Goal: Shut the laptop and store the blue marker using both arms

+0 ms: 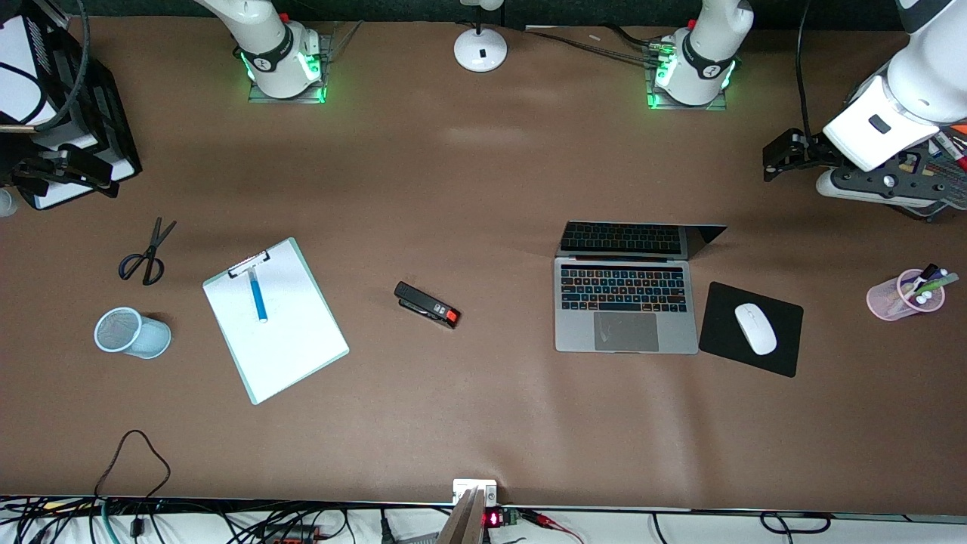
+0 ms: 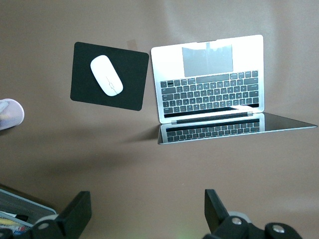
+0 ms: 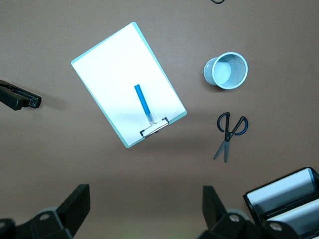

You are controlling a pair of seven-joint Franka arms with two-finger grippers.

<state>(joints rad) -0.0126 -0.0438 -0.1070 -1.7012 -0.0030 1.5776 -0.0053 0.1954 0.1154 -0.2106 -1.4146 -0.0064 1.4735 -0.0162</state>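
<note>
Grippers first: from the front, my left gripper (image 1: 778,155) hangs over bare table above the open silver-grey laptop (image 1: 625,302); the right gripper (image 1: 45,170) hangs at the left edge, but I can't judge here what it's above. Left wrist: fingers (image 2: 75,216) spread wide, empty. Right wrist: fingers (image 3: 75,204) parted, empty, slim blue marker (image 3: 142,103) on the white clipboard (image 3: 127,82). Pushing the lid off-centre could skid the laptop (smooth table); the marker may roll.

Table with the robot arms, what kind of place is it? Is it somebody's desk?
It looks like an office desk set up in a robot lab. There is an open laptop beside a mouse on its pad, and a clipboard with a blue marker on it. Both arms wait at the table's ends.
</note>
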